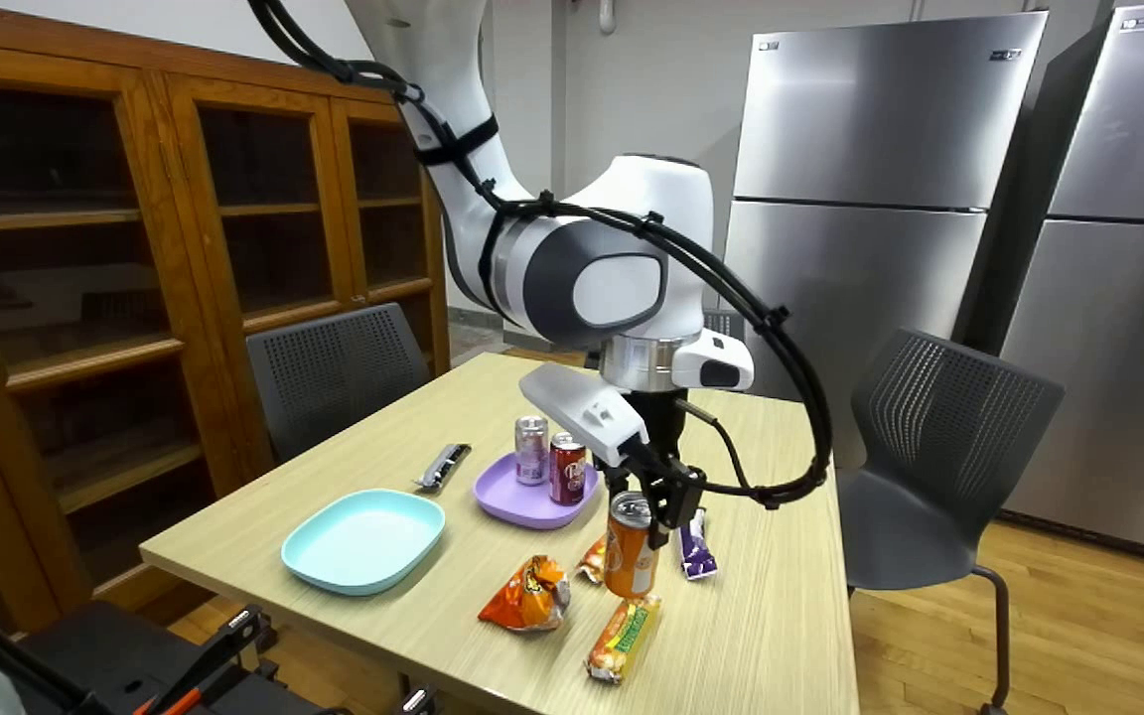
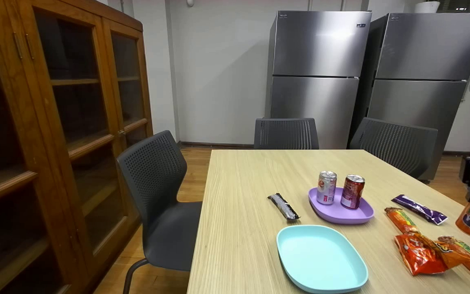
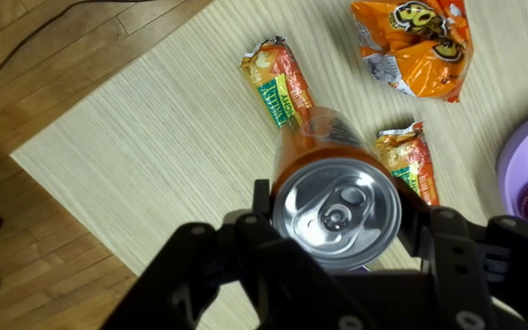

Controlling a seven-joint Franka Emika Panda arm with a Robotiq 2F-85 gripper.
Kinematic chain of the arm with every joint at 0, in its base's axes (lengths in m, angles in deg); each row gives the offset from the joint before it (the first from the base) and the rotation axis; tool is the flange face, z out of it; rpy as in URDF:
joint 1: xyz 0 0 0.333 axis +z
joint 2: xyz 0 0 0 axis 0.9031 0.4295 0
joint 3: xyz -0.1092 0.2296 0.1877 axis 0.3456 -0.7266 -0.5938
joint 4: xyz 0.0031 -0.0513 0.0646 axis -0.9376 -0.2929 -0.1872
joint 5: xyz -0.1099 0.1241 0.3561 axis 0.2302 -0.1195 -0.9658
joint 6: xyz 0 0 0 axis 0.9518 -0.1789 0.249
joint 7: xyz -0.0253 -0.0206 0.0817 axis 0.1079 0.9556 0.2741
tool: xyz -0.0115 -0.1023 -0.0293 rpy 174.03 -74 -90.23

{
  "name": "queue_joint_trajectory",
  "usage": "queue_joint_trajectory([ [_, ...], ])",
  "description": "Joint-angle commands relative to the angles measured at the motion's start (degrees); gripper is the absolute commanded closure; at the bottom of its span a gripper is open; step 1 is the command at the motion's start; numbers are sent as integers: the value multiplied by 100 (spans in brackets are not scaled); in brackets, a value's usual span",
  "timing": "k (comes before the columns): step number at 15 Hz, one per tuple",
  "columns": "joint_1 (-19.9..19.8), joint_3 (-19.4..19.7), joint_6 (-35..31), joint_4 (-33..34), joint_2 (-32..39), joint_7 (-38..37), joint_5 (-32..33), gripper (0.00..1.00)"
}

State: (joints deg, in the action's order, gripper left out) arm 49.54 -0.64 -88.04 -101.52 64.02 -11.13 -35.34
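Pale table [image 1: 761,621], orange can [image 1: 629,558] clasped in hand [image 3: 336,200]

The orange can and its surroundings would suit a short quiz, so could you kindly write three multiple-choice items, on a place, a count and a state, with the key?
1. Where do the silver can and the dark red can stand?
A) on the turquoise plate
B) on a chair
C) on the purple plate

2. How many cans show altogether?
A) two
B) three
C) five

3. How does the gripper stand?
A) closed on the orange can
B) wide open and empty
C) closed on a snack bag

1: C, since both exterior views show them upright on it.
2: B, since the purple plate bears two and the gripper has one.
3: A, since the wrist view shows the orange can between its jaws.
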Motion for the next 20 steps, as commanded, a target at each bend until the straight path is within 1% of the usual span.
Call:
queue_joint_trajectory([
  [1, 26, -220, 39, -275, -423, 497, 15, 61],
  [5, 157, -430, -36, -334, -434, 791, -7, 61],
  [10, 386, -706, -72, -286, -354, 925, -20, 61],
  [15, 638, -945, -169, -162, -175, 884, 29, 61],
  [20, 847, -1138, -265, 115, 134, 810, 76, 61],
])
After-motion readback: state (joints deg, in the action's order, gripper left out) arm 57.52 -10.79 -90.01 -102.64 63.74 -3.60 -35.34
